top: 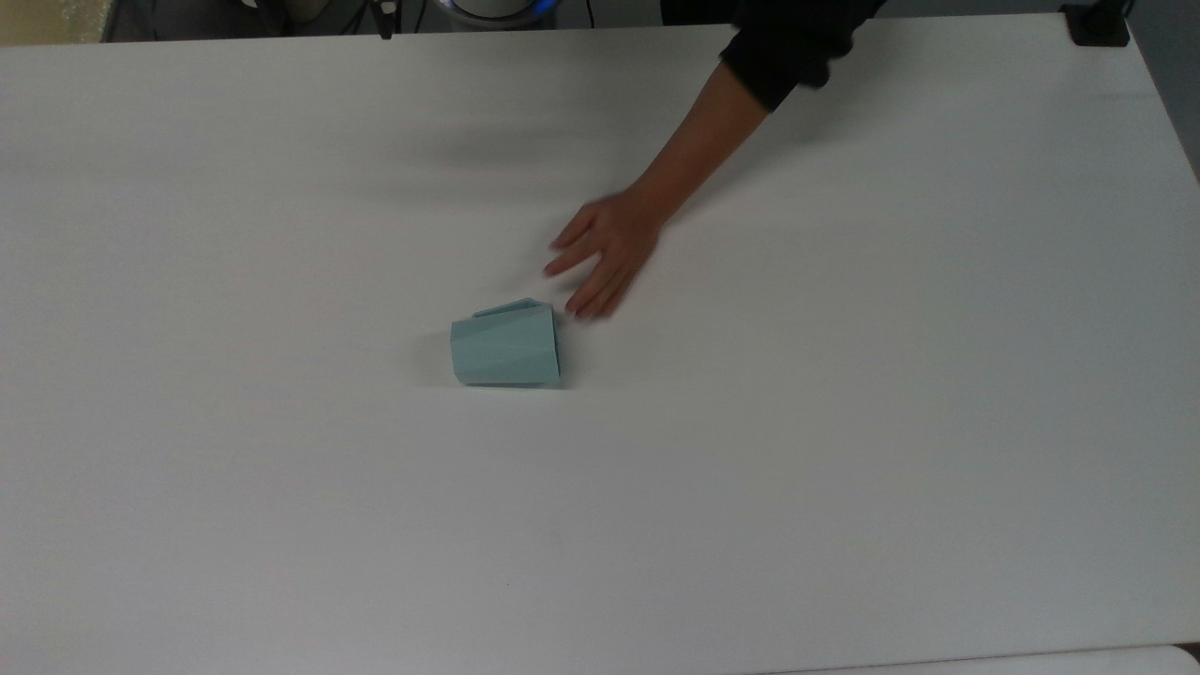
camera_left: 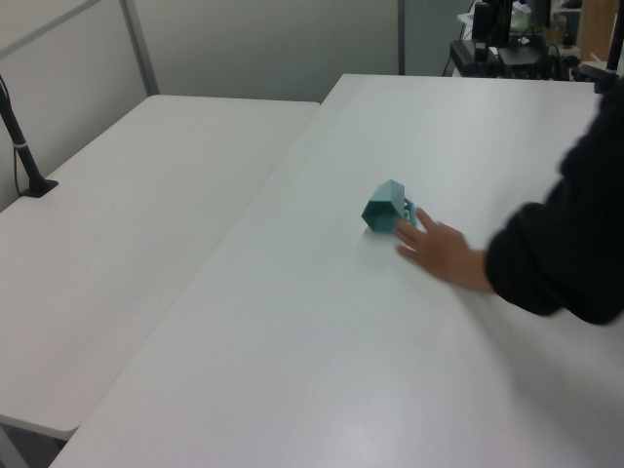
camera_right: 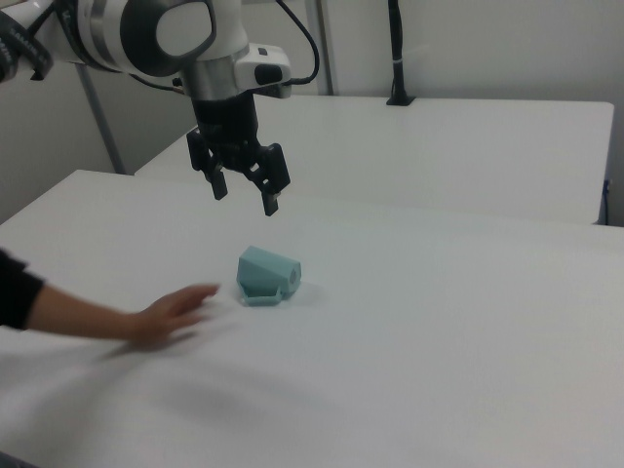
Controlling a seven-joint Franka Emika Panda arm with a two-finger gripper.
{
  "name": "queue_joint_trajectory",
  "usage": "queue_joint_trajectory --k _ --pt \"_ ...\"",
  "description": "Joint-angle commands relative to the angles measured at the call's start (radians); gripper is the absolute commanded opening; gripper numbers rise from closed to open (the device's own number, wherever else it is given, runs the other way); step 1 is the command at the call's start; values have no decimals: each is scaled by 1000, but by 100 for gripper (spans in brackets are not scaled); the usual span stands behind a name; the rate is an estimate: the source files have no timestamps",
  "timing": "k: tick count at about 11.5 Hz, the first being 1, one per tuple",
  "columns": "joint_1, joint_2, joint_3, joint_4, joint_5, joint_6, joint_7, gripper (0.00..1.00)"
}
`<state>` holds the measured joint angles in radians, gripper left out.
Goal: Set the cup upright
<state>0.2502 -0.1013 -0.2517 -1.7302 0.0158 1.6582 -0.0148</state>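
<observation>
My view of the person's hand (top: pixel 605 258) motion-blurred beside the cup (top: pixel 506 349), sleeve (top: pixel 787 42) cut at the table's (top: pixel 281 516) far edge

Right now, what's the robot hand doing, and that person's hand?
Robot hand: open, empty, high up, away from the tipped cup.
Person's hand: open, holding nothing, beside the cup.

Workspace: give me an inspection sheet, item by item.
Surface: white table, bare apart from the cup.
Job's things: teal cup lying on its side, handle flat on the table in the right view.
Clutter: nothing seen.
Gripper: gripper open, hanging high up, away from the cup, holding nothing.
Person: hand flat over the table beside the cup; contact cannot be told.
Cables: black cable at the arm's wrist.
Surroundings: second white table alongside.
</observation>
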Motion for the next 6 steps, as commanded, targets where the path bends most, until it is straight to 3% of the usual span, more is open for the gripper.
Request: queue_joint_trajectory --k 1,6 --pt "18 -4 -4 18 -52 -11 -34 100" --pt "26 2 -1 18 -50 -15 -68 100"
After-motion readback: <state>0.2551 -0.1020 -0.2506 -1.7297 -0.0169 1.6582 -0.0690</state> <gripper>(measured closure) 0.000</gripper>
